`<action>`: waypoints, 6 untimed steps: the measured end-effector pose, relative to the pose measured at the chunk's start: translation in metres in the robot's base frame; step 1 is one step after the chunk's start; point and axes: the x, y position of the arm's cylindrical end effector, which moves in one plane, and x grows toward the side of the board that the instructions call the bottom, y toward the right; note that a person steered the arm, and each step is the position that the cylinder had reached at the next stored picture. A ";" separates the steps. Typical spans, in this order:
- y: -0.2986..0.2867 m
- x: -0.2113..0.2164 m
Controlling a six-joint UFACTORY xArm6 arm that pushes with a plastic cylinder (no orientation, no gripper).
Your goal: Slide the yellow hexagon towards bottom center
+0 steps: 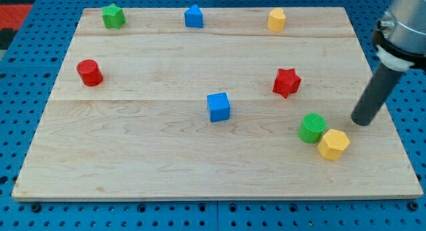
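Pale wooden surface (pixel 166 158), made of joined planks, lying on a blue pegboard (pixel 26 71). No containers in view; no brands, labels or legible writing anywhere.

Yellow hexagon (pixel 333 144) low on the surface's right side, at roughly 4 o'clock from the board's centre. Touching or all but touching a green cylinder (pixel 311 128), which sits at the hexagon's 10 o'clock.

Dark rod coming down from the view's upper right; my tip (pixel 361 122) resting on the surface at about 1 o'clock from the yellow hexagon, near it but apart, a strip of bare wood between them. Same tip at 3 o'clock from the green cylinder, also clear of it. No hand on this arm, so nothing open, closed or gripping: only the bare rod end, touching no block.

Red star (pixel 287 82) at 11 o'clock from the green cylinder, well apart from it. Blue cube (pixel 218 106) near the board's centre. Red cylinder (pixel 89 72) alone at the far left, around 9 o'clock.

Along the top edge, three blocks spaced well apart: green star (pixel 113 16) at upper left, a blue block (pixel 194 16) of unclear, house-like shape near 12 o'clock, and a second yellow block (pixel 276 20), shape hard to make out, toward upper right.
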 end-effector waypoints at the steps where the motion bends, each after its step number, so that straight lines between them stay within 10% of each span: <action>1: -0.036 0.006; 4: -0.033 0.095; 6: -0.151 0.043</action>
